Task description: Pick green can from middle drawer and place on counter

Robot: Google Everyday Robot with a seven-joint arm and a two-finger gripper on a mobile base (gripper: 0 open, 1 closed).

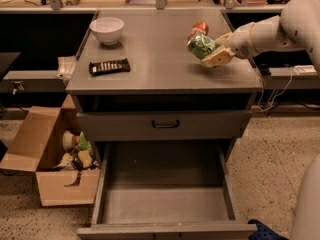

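Note:
My gripper (212, 51) is over the right side of the counter (155, 59), shut on the green can (201, 45), which lies tilted in its fingers just above the grey top. An orange-red can (198, 29) stands right behind the green can. The white arm comes in from the right. Below, the middle drawer (165, 204) is pulled wide open and its bare grey floor holds nothing.
A white bowl (107, 30) stands at the counter's back left and a dark wrapped bar (109, 66) lies at its front left. A closed drawer front with a small dark handle (165, 124) sits above the open drawer. An open cardboard box (52, 159) with clutter stands on the floor left.

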